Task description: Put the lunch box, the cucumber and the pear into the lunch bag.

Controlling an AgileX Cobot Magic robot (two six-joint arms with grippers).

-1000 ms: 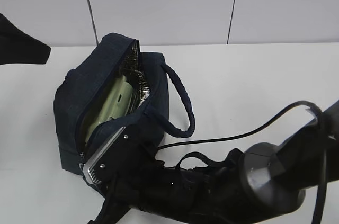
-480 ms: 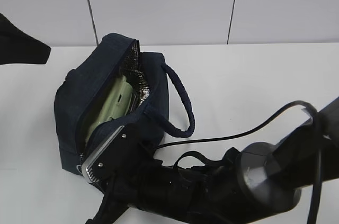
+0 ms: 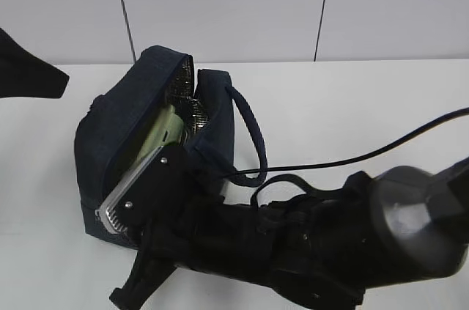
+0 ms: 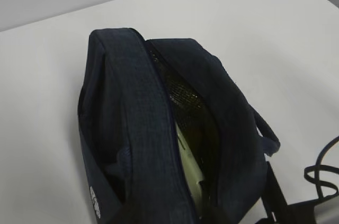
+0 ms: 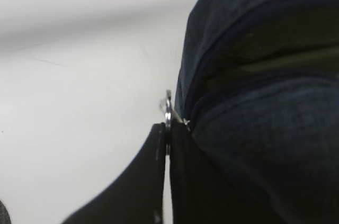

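Fingers of my right claw (image 5: 167, 144) are clenched on the metal ring pull (image 5: 168, 108) at the near end of the lunch bag (image 3: 139, 141). I see the bag on the white table (image 3: 352, 112), its top gaping toward 12 o'clock, the green-lidded lunch box (image 3: 157, 138) lying inside. My left claw is partly in view at the left edge of the high view; I see neither cucumber nor pear.

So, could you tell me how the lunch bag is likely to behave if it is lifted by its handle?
The lunch bag would probably sag: its fabric walls already lean and its handle droops. With its mouth gaping, the lunch box inside may shift.
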